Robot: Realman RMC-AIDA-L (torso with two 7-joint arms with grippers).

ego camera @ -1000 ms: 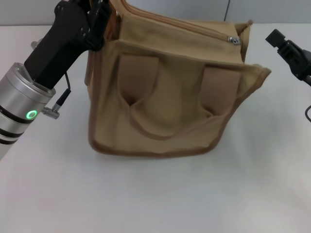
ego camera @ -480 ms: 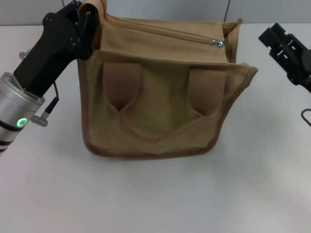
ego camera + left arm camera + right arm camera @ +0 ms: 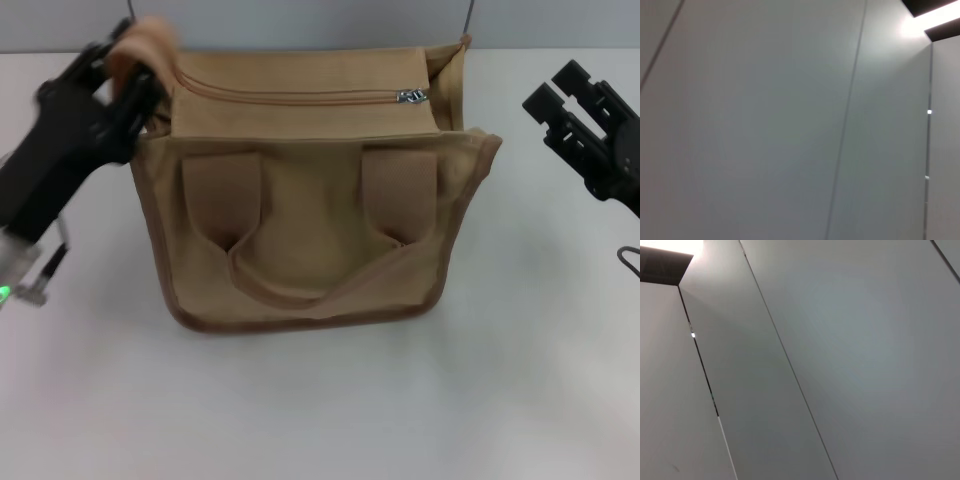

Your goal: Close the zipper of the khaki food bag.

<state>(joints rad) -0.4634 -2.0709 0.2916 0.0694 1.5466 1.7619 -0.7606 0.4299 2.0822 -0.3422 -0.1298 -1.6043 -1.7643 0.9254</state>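
The khaki food bag (image 3: 310, 210) stands in the middle of the white table in the head view, its looped handle facing me. The zipper (image 3: 290, 97) runs along the bag's top, and its silver pull tab (image 3: 411, 96) lies near the right end. My left gripper (image 3: 135, 62) is at the bag's upper left corner, opening around a fold of the khaki fabric there. My right gripper (image 3: 556, 88) hangs open to the right of the bag, level with the pull tab and apart from it. Neither wrist view shows the bag or any fingers.
The white table (image 3: 320, 400) spreads in front of and beside the bag. A dark cable (image 3: 630, 258) shows at the right edge. Both wrist views show only grey wall panels (image 3: 790, 125) and a ceiling light (image 3: 670, 245).
The left gripper has pulled the bag's corner to the left, and the whole bag has slid left with it. The right gripper has stayed nearly in place to the right of the bag.
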